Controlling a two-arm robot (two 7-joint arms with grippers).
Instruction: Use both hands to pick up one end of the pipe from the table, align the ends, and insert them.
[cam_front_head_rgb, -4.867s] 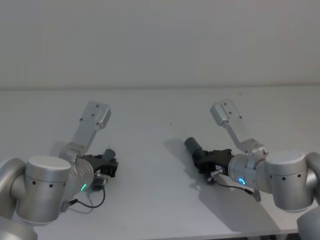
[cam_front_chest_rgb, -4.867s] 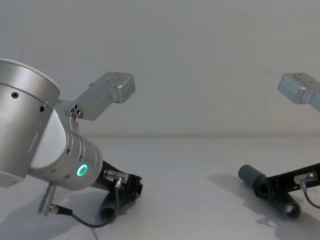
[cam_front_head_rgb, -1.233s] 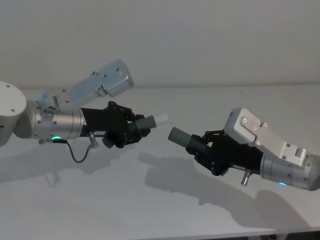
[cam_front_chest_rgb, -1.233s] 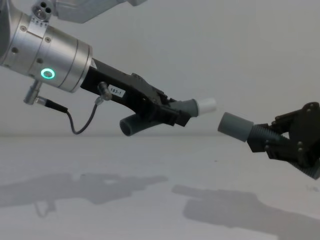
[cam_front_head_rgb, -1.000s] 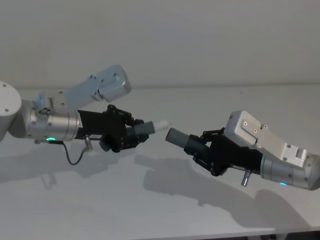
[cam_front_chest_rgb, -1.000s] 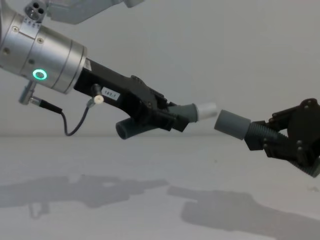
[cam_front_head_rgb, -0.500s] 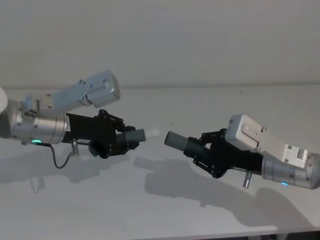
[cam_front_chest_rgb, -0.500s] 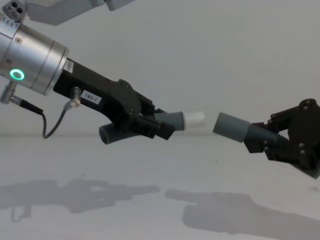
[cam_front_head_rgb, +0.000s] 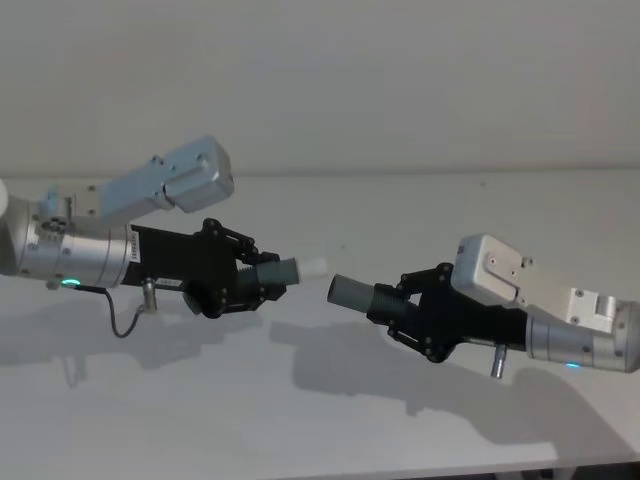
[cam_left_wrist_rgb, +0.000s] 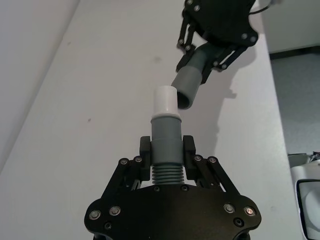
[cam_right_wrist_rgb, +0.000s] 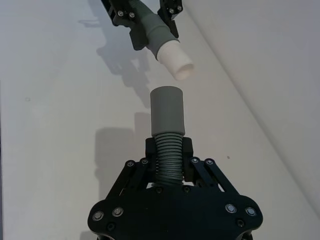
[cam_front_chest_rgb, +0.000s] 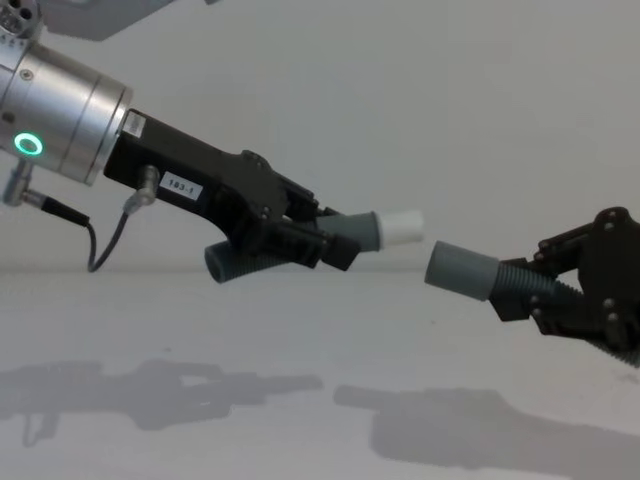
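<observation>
1. The left gripper (cam_front_head_rgb: 262, 280), clamped on the hose piece (cam_front_chest_rgb: 357, 231) with the white tip (cam_front_chest_rgb: 402, 227), stood left of the grey socket (cam_front_chest_rgb: 460, 270).
2. The right gripper (cam_front_head_rgb: 395, 305) was clamped on the ribs (cam_right_wrist_rgb: 168, 150) just behind that socket.
3. The tip lay just left of and above the socket mouth, apart, axes not aligned.

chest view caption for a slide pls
Left gripper holds the white-tipped hose piece slightly higher than the grey socket-collar piece in the right gripper, not yet inserted.
</observation>
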